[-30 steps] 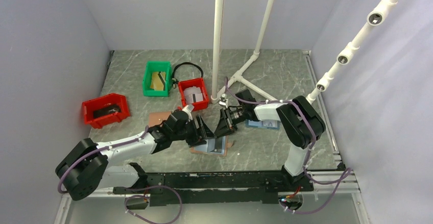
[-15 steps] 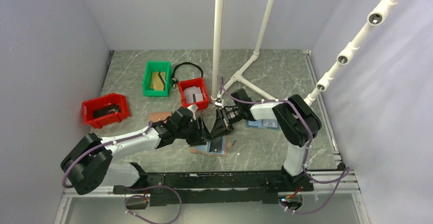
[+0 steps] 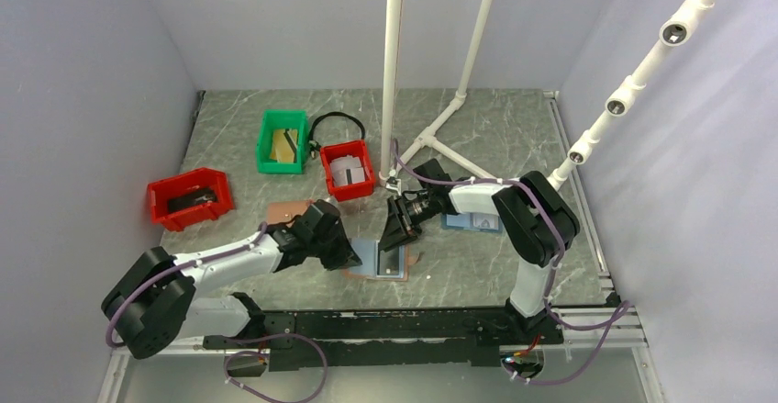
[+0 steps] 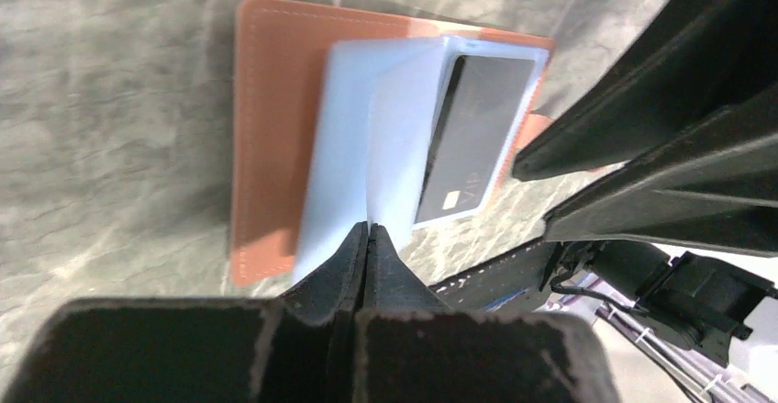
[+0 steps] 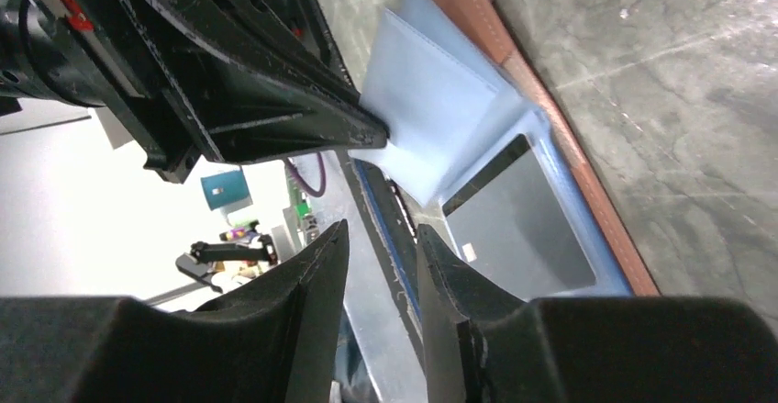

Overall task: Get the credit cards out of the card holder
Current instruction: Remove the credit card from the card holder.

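Looking down on your desk [image 3: 514, 137], open room lies right of centre and along the top edge, while bins [image 3: 282, 115] crowd the upper left. At centre-bottom the card holder [image 3: 390, 265] lies open, its brown border flat on the desk. Your left claw [image 4: 368, 230] pinches its pale blue inner flap. Your right claw [image 5: 381, 238], narrowly parted and empty, hangs by the holder's upper edge. One dark credit card [image 4: 472, 137] shows in the pocket.
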Motion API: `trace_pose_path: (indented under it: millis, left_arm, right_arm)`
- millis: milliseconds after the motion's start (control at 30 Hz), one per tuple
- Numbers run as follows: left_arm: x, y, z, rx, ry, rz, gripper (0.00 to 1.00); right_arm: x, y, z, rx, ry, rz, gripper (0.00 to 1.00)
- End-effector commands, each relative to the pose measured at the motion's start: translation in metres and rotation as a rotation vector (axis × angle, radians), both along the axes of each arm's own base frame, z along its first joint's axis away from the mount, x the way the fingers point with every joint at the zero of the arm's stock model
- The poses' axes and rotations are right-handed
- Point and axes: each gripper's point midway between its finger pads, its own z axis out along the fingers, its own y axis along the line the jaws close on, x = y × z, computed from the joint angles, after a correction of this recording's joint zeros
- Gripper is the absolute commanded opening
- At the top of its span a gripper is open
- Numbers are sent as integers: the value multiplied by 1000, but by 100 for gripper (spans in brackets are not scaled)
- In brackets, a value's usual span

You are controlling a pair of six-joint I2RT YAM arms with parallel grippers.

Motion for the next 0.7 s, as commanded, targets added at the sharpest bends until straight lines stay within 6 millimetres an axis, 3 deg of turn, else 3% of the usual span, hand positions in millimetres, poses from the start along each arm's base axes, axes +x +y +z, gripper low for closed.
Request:
trace_pose_path:
  millis: [0, 67, 167, 233, 467, 533, 667]
  left_arm:
    - [0, 15, -5, 25, 18, 79, 0]
    - [-1, 24, -8, 54, 40, 109, 0]
    - [-1, 32, -8, 98, 58, 137, 21]
    - [1, 33, -1, 105, 41, 132, 29]
    - [10, 45, 28, 183, -13, 140, 34]
    - [20, 36, 51, 120, -107, 105, 33]
    - [31, -3, 91, -122, -257, 6, 37]
  right_arm:
    - [10, -2, 2, -42, -131, 14, 36]
    - [13, -5, -5, -85, -157, 12, 36]
    - [12, -9, -16, -140, -180, 21, 36]
    - [9, -9, -23, -174, -200, 34, 35]
    - [5, -9, -33, -242, -248, 76, 34]
    - [5, -9, -31, -240, -260, 76, 34]
    - [4, -10, -31, -241, -271, 79, 35]
